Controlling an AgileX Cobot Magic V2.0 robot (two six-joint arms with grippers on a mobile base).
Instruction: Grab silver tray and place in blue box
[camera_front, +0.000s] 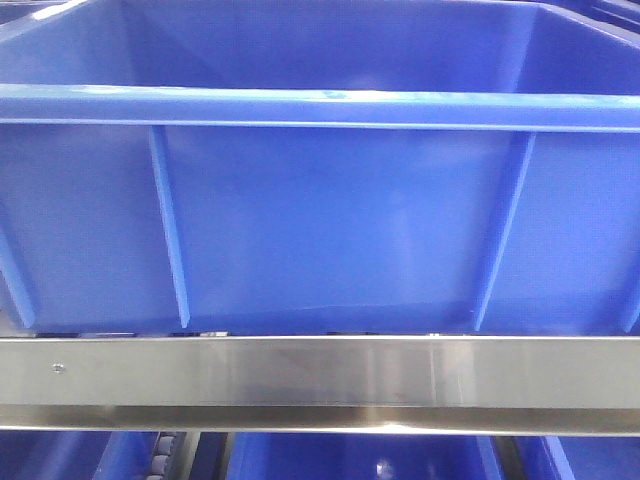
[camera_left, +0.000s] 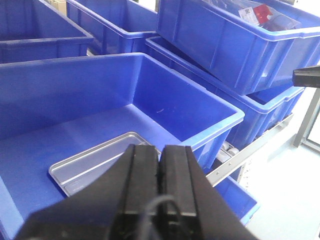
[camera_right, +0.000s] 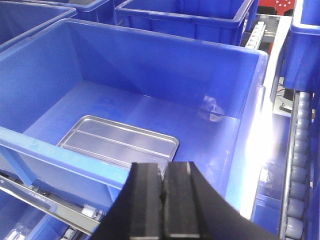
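Note:
The silver tray (camera_right: 117, 141) lies flat on the floor of the blue box (camera_right: 165, 90), with two long ridges along its bottom. It also shows in the left wrist view (camera_left: 90, 164), inside the same blue box (camera_left: 165, 107). The front view shows the box's ribbed outer wall (camera_front: 320, 230). My left gripper (camera_left: 161, 148) is shut and empty, above the box's near side, with the tray partly hidden behind it. My right gripper (camera_right: 163, 167) is shut and empty, above the box's near rim, apart from the tray.
Several more blue crates (camera_left: 235, 45) stand stacked around, one holding packaged items (camera_left: 260, 12). A steel shelf rail (camera_front: 320, 375) runs under the box. Roller tracks (camera_right: 300, 165) lie to the right. Lower crates (camera_front: 350, 455) sit beneath the rail.

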